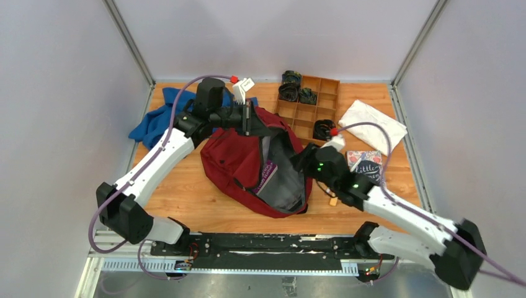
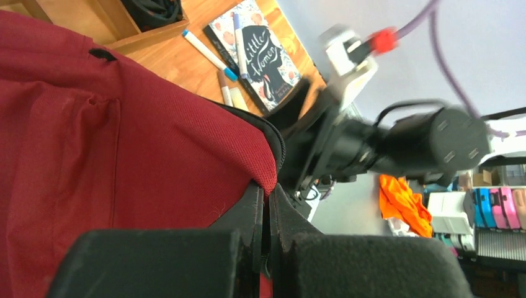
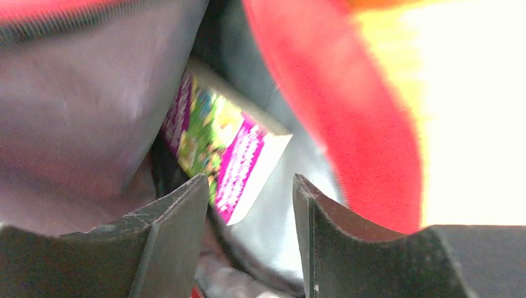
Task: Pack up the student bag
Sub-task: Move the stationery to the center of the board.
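**Ana:** Where is the bag?

**Ben:** The bag (image 1: 239, 162) lies at the middle of the overhead view on the wooden counter (image 1: 186, 208). It is dark red, and its mouth gapes toward the right with grey lining showing.

**Ana:** What sits around it?

**Ben:** A blue cloth (image 1: 152, 121) is bunched at the upper left, just beside the bag's top. Above the bag stands a wooden tray (image 1: 310, 105) with dividers, and black bundles (image 1: 288, 92) fill some of its compartments. A white sheet (image 1: 374, 124) lies at the upper right. Below that, right of centre, is a novel (image 1: 365, 165), with markers (image 2: 208, 53) beside and across it.

**Ana:** Is anything in the way of the opening?

**Ben:** The right arm's wrist hangs at the mouth and hides its right rim from above. Inside, a purple book (image 1: 267, 174) leans against the lining.

**Ana:** And the tools?

**Ben:** The left tool (image 2: 267, 189) is clenched on the bag's red rim, at the upper middle of the overhead view, and holds the flap up. The right tool (image 3: 250, 186) has its fingers apart and grips nothing. It points into the bag, with the purple book's corner just beyond the gap.

**Ana:** Can you read any writing?

**Ben:** The novel's dark cover reads "Little Women" in white script. The purple book has a pink and green cover, but its print is too blurred to read.
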